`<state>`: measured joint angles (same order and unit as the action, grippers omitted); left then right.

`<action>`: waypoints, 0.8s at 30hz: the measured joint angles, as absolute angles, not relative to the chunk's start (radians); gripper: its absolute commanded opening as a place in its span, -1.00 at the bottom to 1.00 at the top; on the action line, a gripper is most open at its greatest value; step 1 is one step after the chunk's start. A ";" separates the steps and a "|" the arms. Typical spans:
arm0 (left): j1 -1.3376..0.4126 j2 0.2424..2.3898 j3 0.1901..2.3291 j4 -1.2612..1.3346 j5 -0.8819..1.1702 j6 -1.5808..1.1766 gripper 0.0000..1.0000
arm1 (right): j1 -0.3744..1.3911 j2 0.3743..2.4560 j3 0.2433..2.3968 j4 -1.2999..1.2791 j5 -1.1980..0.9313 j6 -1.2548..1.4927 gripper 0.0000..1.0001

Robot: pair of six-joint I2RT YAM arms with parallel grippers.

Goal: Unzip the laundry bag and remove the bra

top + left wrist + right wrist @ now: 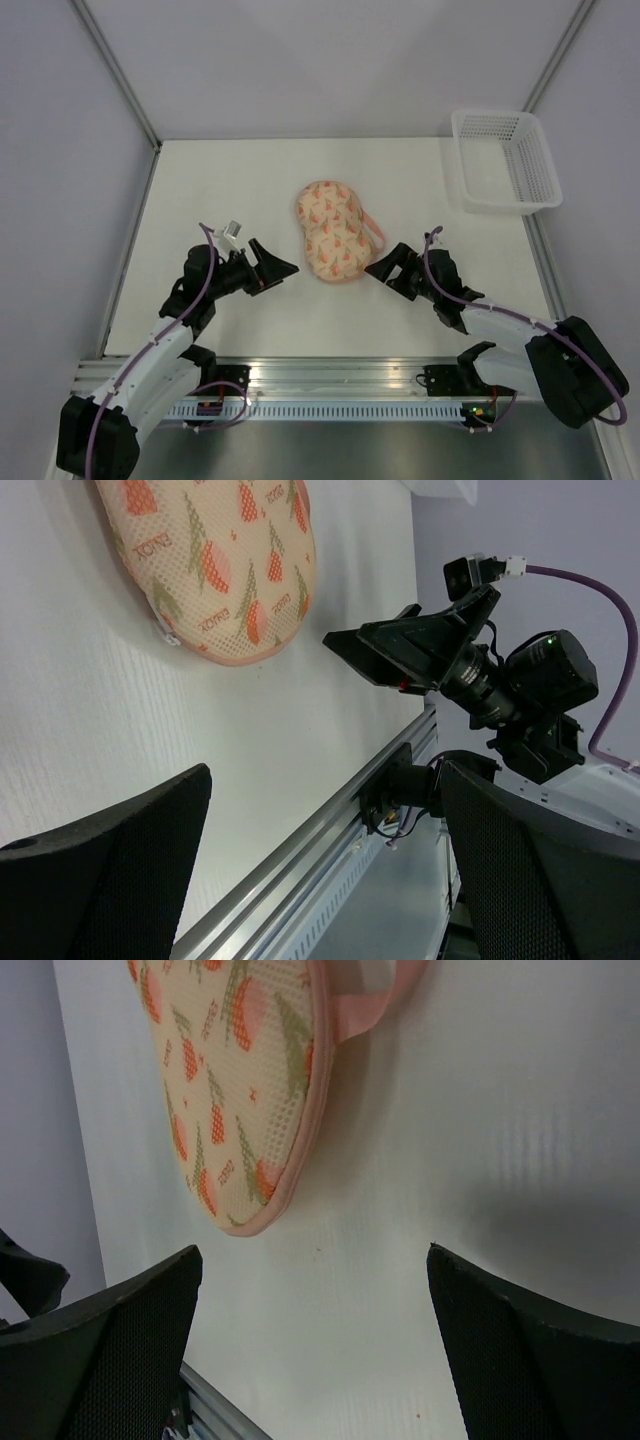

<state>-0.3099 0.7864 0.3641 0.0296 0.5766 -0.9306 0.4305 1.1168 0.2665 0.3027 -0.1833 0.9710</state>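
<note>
My left tool [280, 272] and my right tool [385, 272] hover spread wide and empty, one on each side of the peach printed laundry bag [332, 232], which lies closed on the bench [220, 190] with its pink loop [375, 225] towards my right tool.

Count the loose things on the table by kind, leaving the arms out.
Laundry bag: 1
White mesh basket: 1
Bra in view: 0
Total: 2
</note>
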 measured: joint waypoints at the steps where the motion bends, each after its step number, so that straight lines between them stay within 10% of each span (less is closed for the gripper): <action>1: -0.310 0.774 0.358 0.030 0.577 -0.931 0.99 | 0.466 1.139 0.266 0.333 -0.159 0.989 0.95; 15: -0.310 0.692 0.302 0.031 0.576 -0.947 0.99 | 0.782 1.505 0.381 0.620 0.160 1.240 0.94; 24: -0.310 0.678 0.287 0.030 0.576 -0.953 0.99 | 0.796 1.633 0.486 0.625 0.280 1.302 -0.12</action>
